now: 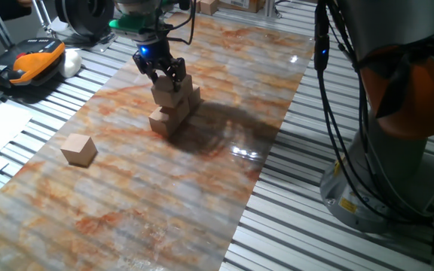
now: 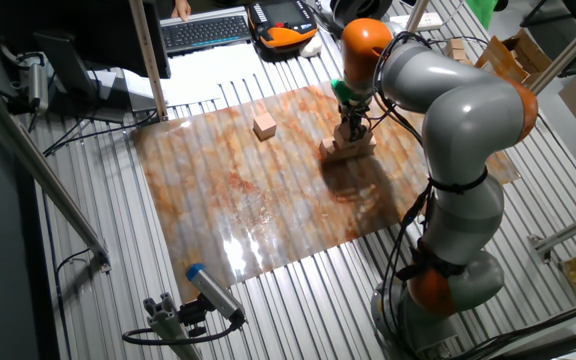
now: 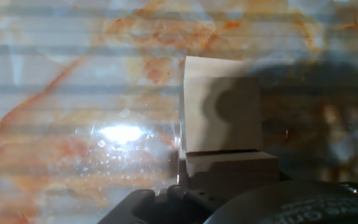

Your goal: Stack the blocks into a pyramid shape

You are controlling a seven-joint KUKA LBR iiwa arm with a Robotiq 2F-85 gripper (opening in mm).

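Observation:
A stepped pile of tan wooden blocks (image 1: 172, 109) stands on the marbled mat, with base cubes and an upper layer; it also shows as the pile (image 2: 348, 147). My gripper (image 1: 164, 75) hangs right over the upper block (image 1: 173, 92). Its black fingers are spread about a block's width, with the tips at that block's top edges. One loose block (image 1: 78, 149) lies apart to the left, seen again as the loose block (image 2: 264, 126). The hand view looks down on a base block (image 3: 219, 115) and a nearer, higher block (image 3: 229, 167).
The marbled mat (image 1: 202, 188) covers a slatted metal table. An orange and black device (image 1: 36, 60) and papers lie at the left edge. The arm's grey base (image 1: 398, 150) and hanging cables (image 1: 330, 90) stand at the right.

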